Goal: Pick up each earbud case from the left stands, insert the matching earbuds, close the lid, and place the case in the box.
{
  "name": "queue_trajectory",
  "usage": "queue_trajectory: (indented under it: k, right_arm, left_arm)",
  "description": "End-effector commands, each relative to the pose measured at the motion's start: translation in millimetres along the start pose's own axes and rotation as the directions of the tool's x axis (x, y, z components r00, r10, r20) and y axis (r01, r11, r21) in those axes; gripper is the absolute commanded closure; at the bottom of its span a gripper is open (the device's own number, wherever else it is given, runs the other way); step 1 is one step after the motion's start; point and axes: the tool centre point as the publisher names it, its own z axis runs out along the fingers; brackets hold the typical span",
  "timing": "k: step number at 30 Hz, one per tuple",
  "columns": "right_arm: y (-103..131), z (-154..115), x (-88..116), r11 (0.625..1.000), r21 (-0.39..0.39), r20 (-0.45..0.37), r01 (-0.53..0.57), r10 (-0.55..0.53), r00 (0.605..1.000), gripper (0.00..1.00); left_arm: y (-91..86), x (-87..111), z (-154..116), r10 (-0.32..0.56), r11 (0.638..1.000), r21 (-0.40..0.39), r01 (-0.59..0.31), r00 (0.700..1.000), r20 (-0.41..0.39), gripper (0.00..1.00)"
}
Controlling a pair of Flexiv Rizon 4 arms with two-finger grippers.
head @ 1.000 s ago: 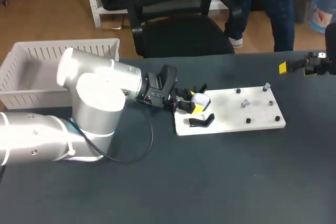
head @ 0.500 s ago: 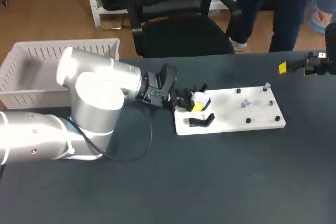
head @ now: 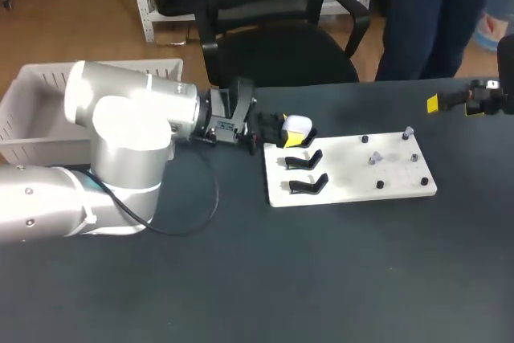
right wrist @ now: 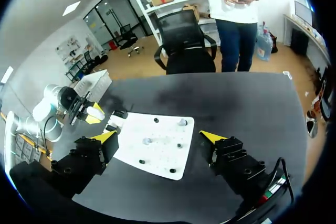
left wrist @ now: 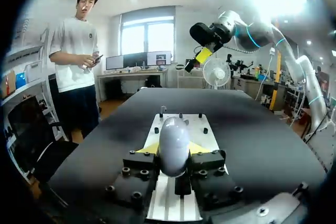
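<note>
My left gripper (head: 291,133) is shut on a white earbud case (head: 299,123), held just above the back-left corner of the white board (head: 353,182). In the left wrist view the rounded case (left wrist: 174,135) sits between the two yellow tips of the gripper (left wrist: 174,149), and the board (left wrist: 184,124) lies ahead. Two black stands (head: 304,159) (head: 308,185) on the board's left end are bare. Small pegs and earbuds (head: 373,158) dot its right half. My right gripper (right wrist: 158,136) hangs open and empty, high over the table's right side (head: 470,102).
A white slatted basket (head: 48,90) stands at the table's back left, behind my left arm. In the right wrist view the board (right wrist: 152,148) lies under and ahead of the open fingers, with dark tabletop all round it.
My left gripper closed on the case and lifted it off its stand. The stand is now bare. The right arm has not moved.
</note>
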Motion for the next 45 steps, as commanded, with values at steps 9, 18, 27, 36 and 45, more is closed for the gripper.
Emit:
queue_trajectory:
  k: [9, 18, 27, 36, 45]
  right_arm:
    - [52.7, 42.5, 5.7, 0.992, -0.096, -0.071, 0.085, -0.092, 0.993, 0.0]
    - [77.4, 61.5, 8.4, 0.982, -0.155, -0.105, 0.106, -0.124, 0.987, 0.0]
    - [82.6, 71.2, 8.1, 0.978, -0.177, -0.117, 0.109, -0.131, 0.984, 0.0]
    - [79.9, 71.0, 3.7, 0.98, -0.17, -0.102, 0.107, -0.126, 0.987, 0.0]
    - [75.5, 65.2, -2.4, 0.981, -0.151, -0.09, 0.119, -0.133, 0.987, 0.0]
  left_arm:
    - [7.8, -37.5, 34.4, 0.08, 0.996, -0.033, -0.08, 0.997, 0.01, 1.0]
    - [8.6, -62.4, 56.4, 0.139, 0.99, -0.014, -0.139, 0.99, 0.022, 1.0]
    - [-3.7, -74.7, 61.8, 0.179, 0.984, 0.012, -0.18, 0.983, 0.047, 1.0]
    - [-21.8, -75.9, 63.3, 0.201, 0.978, 0.046, -0.204, 0.978, 0.056, 1.0]
    - [-33.7, -74.1, 62.0, 0.2, 0.977, 0.063, -0.204, 0.977, 0.07, 1.0]
